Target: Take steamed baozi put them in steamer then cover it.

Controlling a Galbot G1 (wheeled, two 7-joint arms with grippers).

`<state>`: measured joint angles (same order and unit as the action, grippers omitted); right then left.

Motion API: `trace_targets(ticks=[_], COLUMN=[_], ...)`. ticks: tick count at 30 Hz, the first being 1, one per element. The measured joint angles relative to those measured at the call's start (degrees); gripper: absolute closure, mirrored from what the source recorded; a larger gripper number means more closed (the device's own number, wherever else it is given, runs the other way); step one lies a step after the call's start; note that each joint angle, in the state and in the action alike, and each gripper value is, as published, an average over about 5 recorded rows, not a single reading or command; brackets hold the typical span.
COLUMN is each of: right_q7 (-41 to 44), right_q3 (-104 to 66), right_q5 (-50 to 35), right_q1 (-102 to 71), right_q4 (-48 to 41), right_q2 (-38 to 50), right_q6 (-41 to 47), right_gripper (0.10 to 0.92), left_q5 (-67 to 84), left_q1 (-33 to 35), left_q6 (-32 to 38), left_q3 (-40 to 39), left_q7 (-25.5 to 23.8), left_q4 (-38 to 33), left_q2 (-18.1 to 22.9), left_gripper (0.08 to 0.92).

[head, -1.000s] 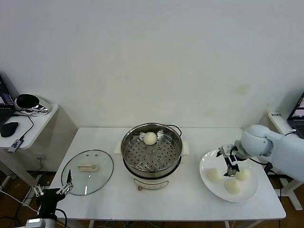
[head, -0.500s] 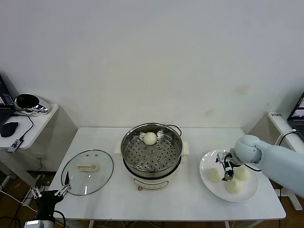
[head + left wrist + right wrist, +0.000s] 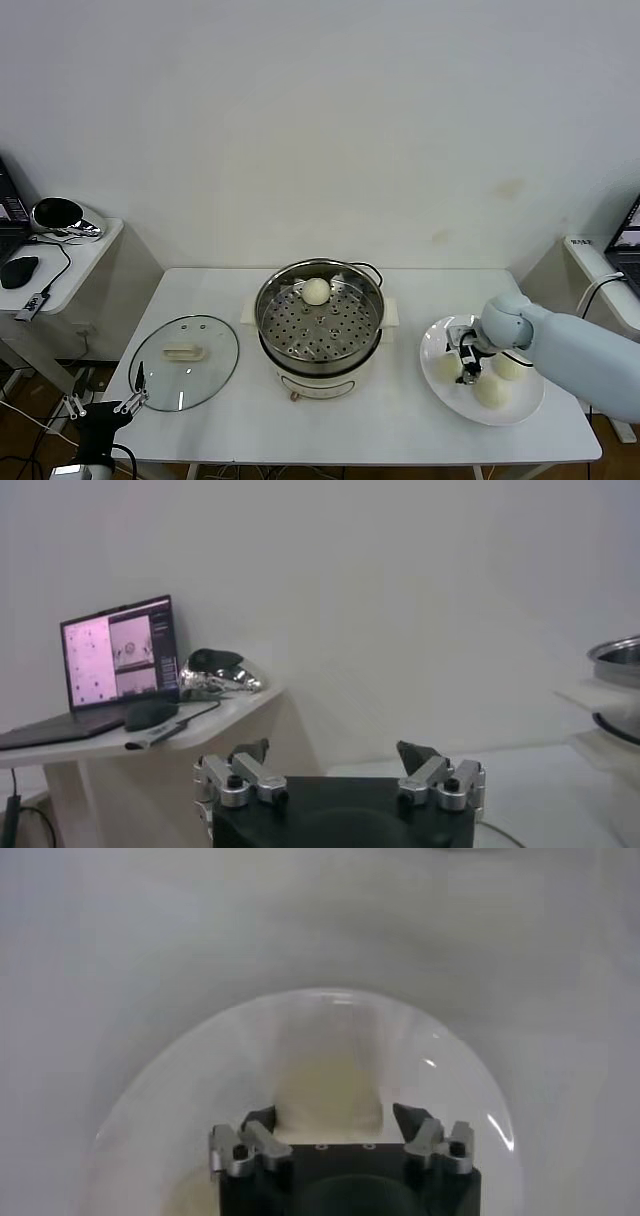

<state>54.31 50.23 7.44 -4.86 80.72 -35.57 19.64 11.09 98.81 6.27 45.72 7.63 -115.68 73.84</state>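
Head view: I'm seeing one steamed baozi [image 3: 316, 291] sitting in the steamer [image 3: 320, 322] mid-table, three waiting on the plate [image 3: 436, 384] at the right edge, cover [image 3: 184, 361] lying off near the left edge, white wall behind. Right wrist view: right gripper [image 3: 340, 1127] is closing around a bun [image 3: 328, 1088] on the plate. Left wrist view: left gripper [image 3: 338, 768] is idling wide open off the table's front-left corner.

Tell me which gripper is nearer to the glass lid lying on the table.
Left. The left gripper hangs open just off the table's front-left edge, beside the glass lid. The right gripper is far across, past the steamer, down around a baozi on the white plate.
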Motion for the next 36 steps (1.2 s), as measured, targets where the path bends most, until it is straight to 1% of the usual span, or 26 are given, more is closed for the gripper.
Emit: trace_targets(ticks=[2,5,12,18,23,29,36], right_q7=[0.3,0.9,3.4,5.8,7.1,7.0,4.2], right_q3=[-0.1,0.0,1.1,4.7,9.8,16.6,21.3], right_q5=[0.0,-0.1,-2.1,-6.2,-11.5,-19.9,-29.7], right_q1=[0.0,0.4,4.4,13.2,24.1,37.0,44.6], right_q4=[-0.1,-0.1,0.9,2.9,5.0,7.6,8.0], right_q2=[0.0,0.0,1.2,2.5,1.9,-2.2,-11.3], right_q6=[-0.1,-0.3,-0.5,0.4,1.6,4.2,8.6], right_gripper=[0.417,0.435,0.440,0.440,0.438,0.431,0.421], left_q5=[0.0,-0.1,-0.1,-0.1,0.1,0.4,0.5], left_q1=[-0.1,-0.2,-0.4,-0.9,-1.3,-1.6,-1.6], left_q6=[0.0,0.0,-0.1,-0.1,-0.2,-0.3,-0.2], left_q3=[-0.1,-0.1,-0.4,-1.1,-1.4,-1.7,-1.4], left_q7=[0.0,0.0,0.0,0.0,0.0,0.0,0.1], left_q4=[0.0,-0.1,-0.1,0.2,0.3,-0.1,-0.5], left_q2=[0.0,0.0,-0.4,-0.6,-1.2,-1.5,-1.4], left_gripper=[0.177,0.177,0.177,0.177,0.177,0.177,0.177])
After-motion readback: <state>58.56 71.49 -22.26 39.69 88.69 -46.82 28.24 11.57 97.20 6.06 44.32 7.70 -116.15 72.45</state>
